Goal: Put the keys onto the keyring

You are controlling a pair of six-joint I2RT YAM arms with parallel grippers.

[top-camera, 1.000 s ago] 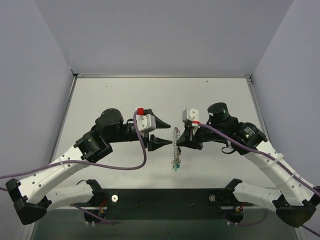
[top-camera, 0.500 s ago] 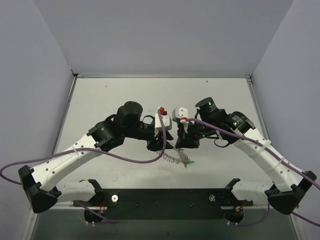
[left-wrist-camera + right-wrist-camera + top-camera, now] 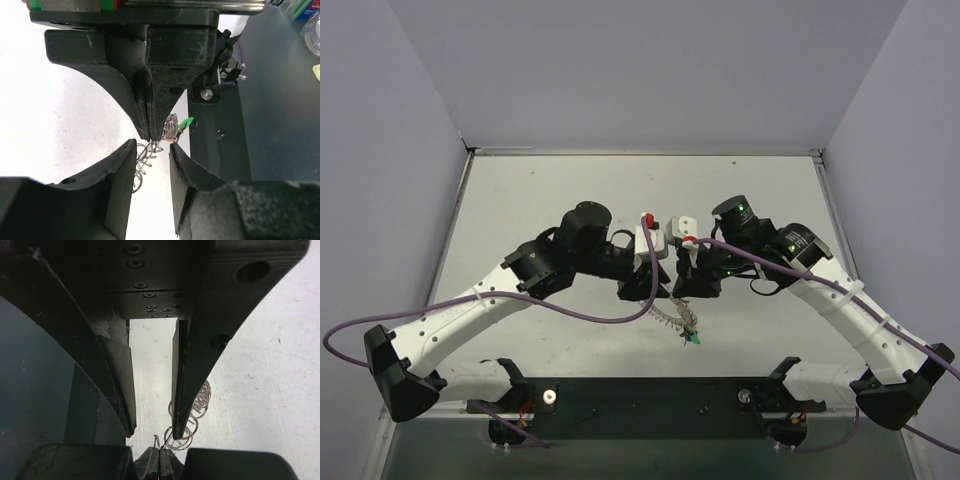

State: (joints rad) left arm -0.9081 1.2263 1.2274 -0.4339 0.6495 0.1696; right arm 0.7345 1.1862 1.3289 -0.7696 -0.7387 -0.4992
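Right gripper [image 3: 160,457]: jaws pressed together, pinching a thin wire loop at the edge of the keyring [image 3: 668,314] between the very tips.
Left gripper [image 3: 152,152]: jaws part open with a clear gap of bare table between them; one finger on each side of the ring's coils. Cannot tell whether either finger touches the ring.
Facing: the two grippers meet tip to tip over the middle of the table [image 3: 540,190], left from the left and right from the right.
Keyring: at the meeting point, just below both sets of fingertips in the top view. Wavy silvery rim, tilted, running down toward the near edge. It is lifted clear of the table.
Green key [image 3: 186,122]: at the ring's near end, pointing toward the arm bases, just beside the coils.
Other keys: a hint of red next to the green one in the left wrist view, too small and blurred to name.
Arms: both bent inward, purple cables looping along them.
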